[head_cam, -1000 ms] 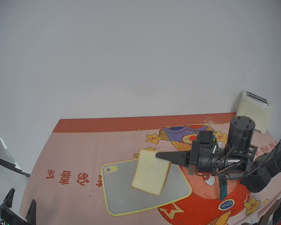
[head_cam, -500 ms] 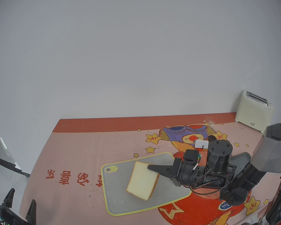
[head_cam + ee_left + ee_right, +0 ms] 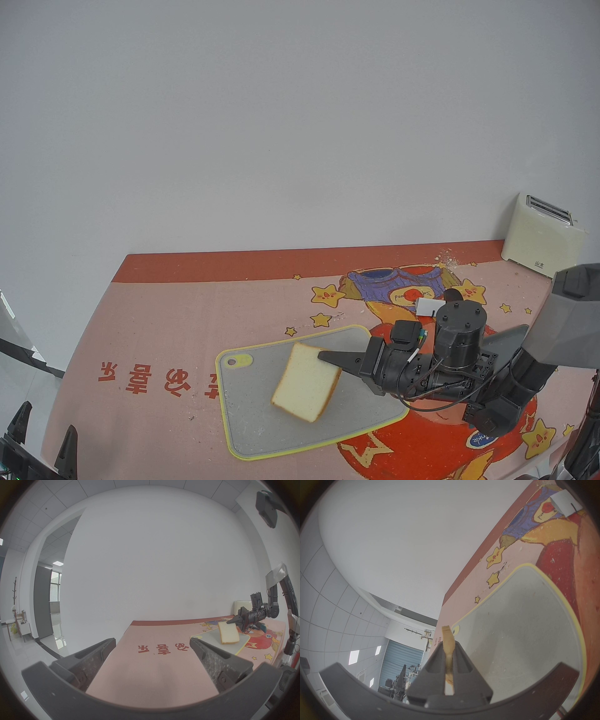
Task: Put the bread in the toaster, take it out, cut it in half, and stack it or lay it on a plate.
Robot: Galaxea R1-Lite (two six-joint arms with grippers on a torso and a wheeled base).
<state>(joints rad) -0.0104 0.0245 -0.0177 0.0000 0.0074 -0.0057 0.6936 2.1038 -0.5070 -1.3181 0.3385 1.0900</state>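
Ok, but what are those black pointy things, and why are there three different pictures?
It's a robot with two arms, and the black pointy things are its grippers, which work like hands. One picture comes from a camera on its head, looking down at the table. The other two come from cameras on its wrists. On the table lie a grey cutting board with a yellow rim and, at the far right corner, a white toaster. The right gripper pinches a slice of bread by one edge and holds it tilted over the board. The left gripper is open and empty, low beside the table's near left corner.
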